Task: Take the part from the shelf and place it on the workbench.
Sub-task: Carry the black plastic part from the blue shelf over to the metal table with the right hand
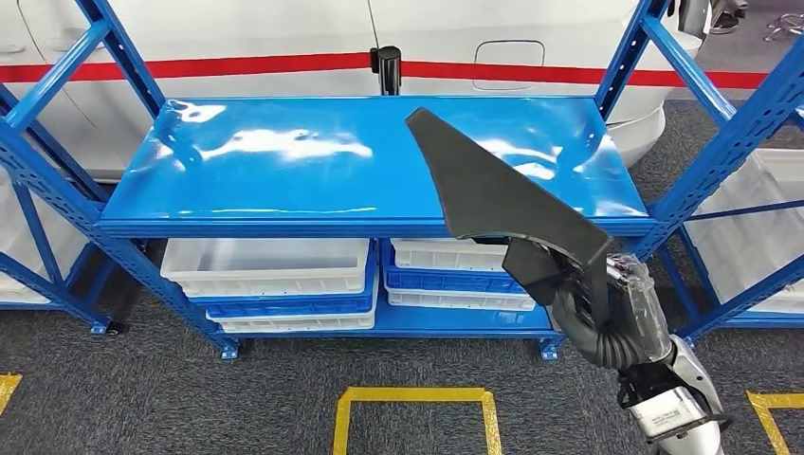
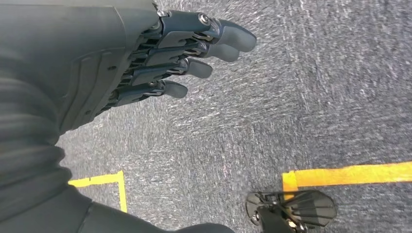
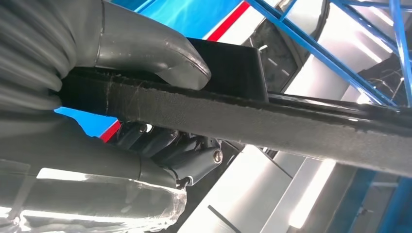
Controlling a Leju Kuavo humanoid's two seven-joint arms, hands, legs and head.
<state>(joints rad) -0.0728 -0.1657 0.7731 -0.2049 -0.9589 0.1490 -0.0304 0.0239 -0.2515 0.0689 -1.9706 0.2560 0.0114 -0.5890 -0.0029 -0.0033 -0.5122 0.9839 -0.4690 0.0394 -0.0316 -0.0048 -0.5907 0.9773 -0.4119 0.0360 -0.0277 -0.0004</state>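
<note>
Right hand (image 1: 580,301) grips the part (image 1: 493,185), a dark, flat, roughly triangular panel with a long tapering tip. The hand clamps it at its wide lower end, just in front of the shelf (image 1: 284,161), and the tip reaches up and back over the shelf's blue top deck. From the head view I cannot tell whether the part touches the deck or hangs just above it.

Close up at the right wrist, the thumb (image 3: 150,56) presses on one face of the part (image 3: 272,124) and the darker fingers (image 3: 180,155) curl under the other face, so the rough black edge runs straight through the grasp. A clear plastic wrap covers the hand near the wrist.

Left hand (image 2: 160,63) hangs low over the grey carpet (image 2: 301,97), fingers stretched out side by side, holding nothing. Yellow tape (image 2: 350,174) marks the carpet below it.

Under the shelf's top deck, white bins (image 1: 270,265) and blue bins (image 1: 446,281) sit stacked on the lower level. Behind the shelf runs a white body with a red stripe (image 1: 237,66), and a black post (image 1: 386,66) stands just behind the deck's rear edge. In front of the shelf, a yellow square outline (image 1: 414,412) is taped on the carpet.
</note>
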